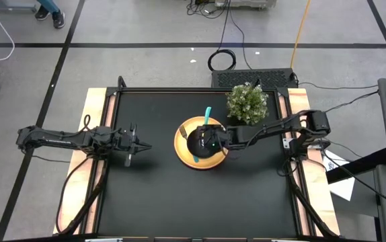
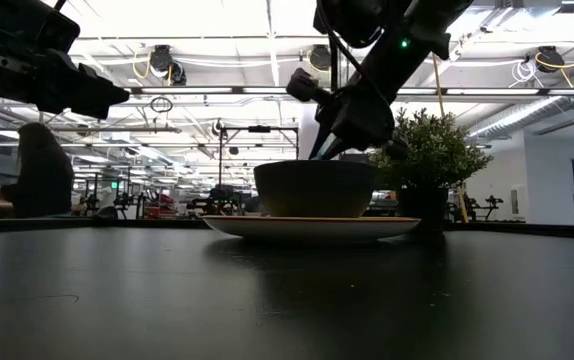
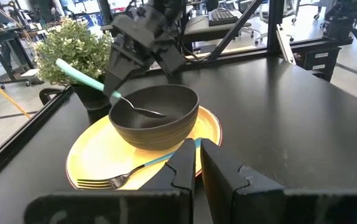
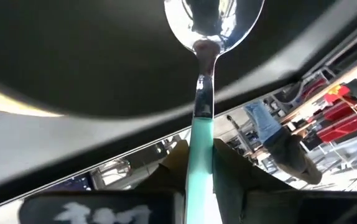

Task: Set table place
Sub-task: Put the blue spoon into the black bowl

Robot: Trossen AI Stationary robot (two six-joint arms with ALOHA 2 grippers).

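Right gripper [image 4: 198,163] pinches spoon [image 4: 203,93]; fork [image 3: 125,175] visible in high and left wrist views

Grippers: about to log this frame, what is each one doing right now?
Left gripper: shut, empty, beside the plate.
Right gripper: shut on the spoon, over the bowl.

A robotics lab or open workshop: the low view's upper part shows exposed ceiling ducts [image 2: 162,62] and strip lights, while taped floor lines [image 1: 179,45] and loose cables [image 1: 221,59] cross the high view's top.
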